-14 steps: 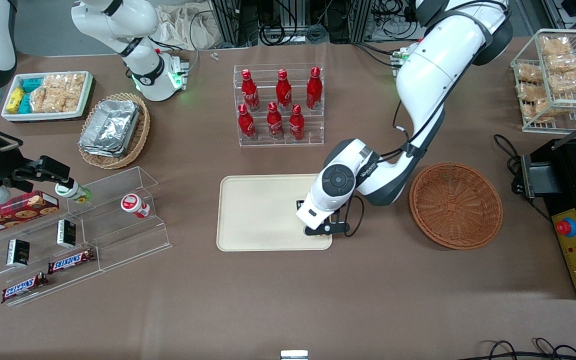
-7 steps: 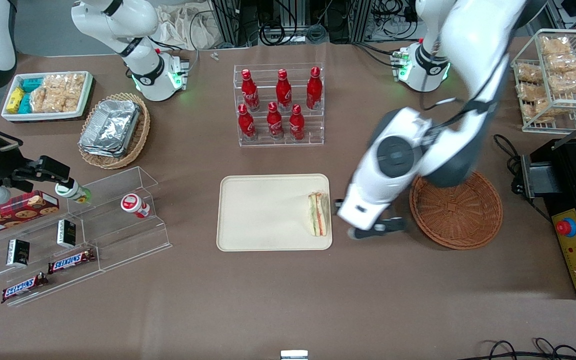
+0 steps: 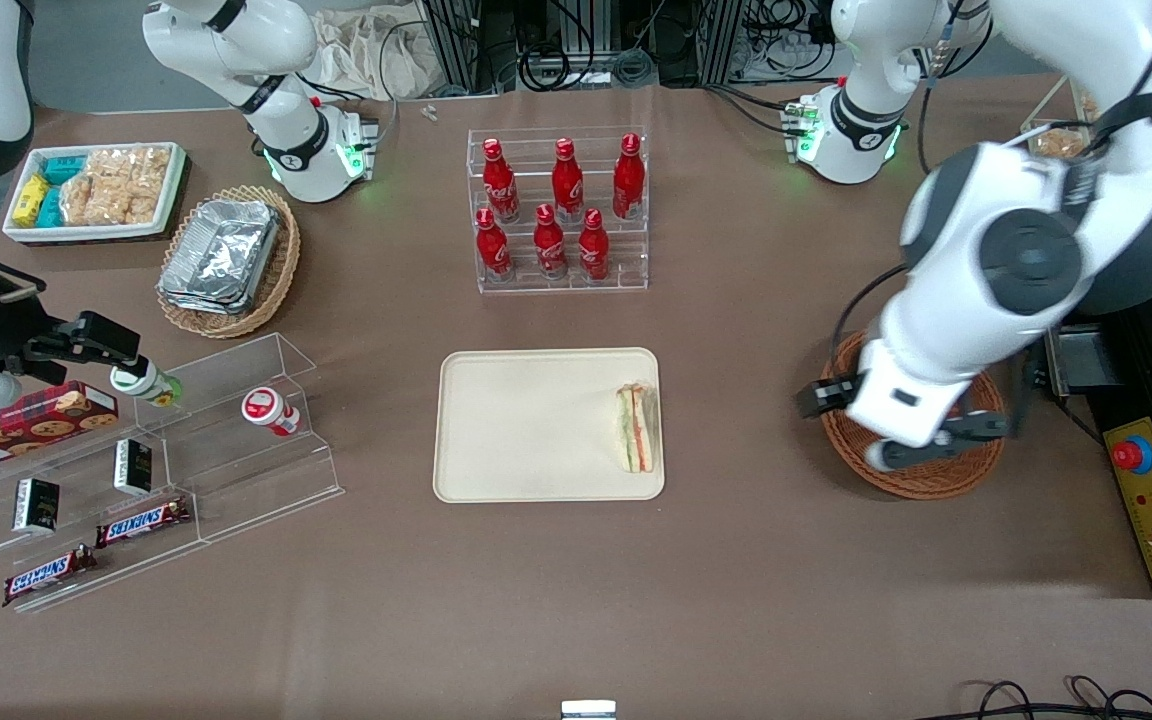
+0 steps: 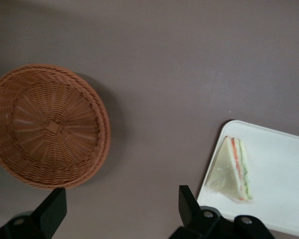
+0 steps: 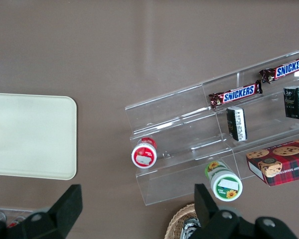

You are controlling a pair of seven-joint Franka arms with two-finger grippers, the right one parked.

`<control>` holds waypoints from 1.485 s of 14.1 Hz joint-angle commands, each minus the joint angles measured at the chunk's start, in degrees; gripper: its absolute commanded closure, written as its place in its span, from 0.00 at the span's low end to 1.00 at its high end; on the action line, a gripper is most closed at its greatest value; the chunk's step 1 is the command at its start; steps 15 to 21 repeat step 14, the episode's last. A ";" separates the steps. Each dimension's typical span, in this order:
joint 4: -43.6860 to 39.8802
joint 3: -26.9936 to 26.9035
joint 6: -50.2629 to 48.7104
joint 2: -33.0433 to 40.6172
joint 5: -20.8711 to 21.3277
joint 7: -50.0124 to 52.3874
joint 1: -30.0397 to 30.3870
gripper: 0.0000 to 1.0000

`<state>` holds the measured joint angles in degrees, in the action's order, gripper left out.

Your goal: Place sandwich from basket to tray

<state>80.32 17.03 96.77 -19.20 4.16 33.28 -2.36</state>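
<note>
The sandwich sits cut side up on the cream tray, at the tray's edge nearest the basket. Nothing holds it. The round reddish-brown wicker basket has nothing in it and is partly covered by my arm in the front view. My left gripper hangs high over the basket's rim, well away from the sandwich. It is open, with only bare table showing between its fingers. The right wrist view shows a bare end of the tray.
A clear rack of red bottles stands farther from the front camera than the tray. A tan basket of foil containers and a clear stepped shelf of snacks lie toward the parked arm's end. A black box with a red button sits beside the basket.
One second ago the gripper was hovering low just past the tray's edge. It has let go of the sandwich on the tray, risen and swung over the basket toward the working arm's end.
</note>
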 commanded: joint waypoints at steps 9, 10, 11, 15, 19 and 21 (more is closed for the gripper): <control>15.84 -19.39 -3.42 16.74 -3.46 -30.10 -3.53 0.00; 15.14 -20.53 -4.21 16.48 -3.46 -31.86 -3.44 0.00; 14.26 -21.24 -5.52 16.04 -3.20 -34.05 -3.53 0.00; 10.14 -21.51 -6.41 13.32 -2.84 -37.94 -3.35 0.00; 10.14 -21.51 -6.41 13.32 -2.84 -37.94 -3.35 0.00; 10.14 -21.51 -6.41 13.32 -2.84 -37.94 -3.35 0.00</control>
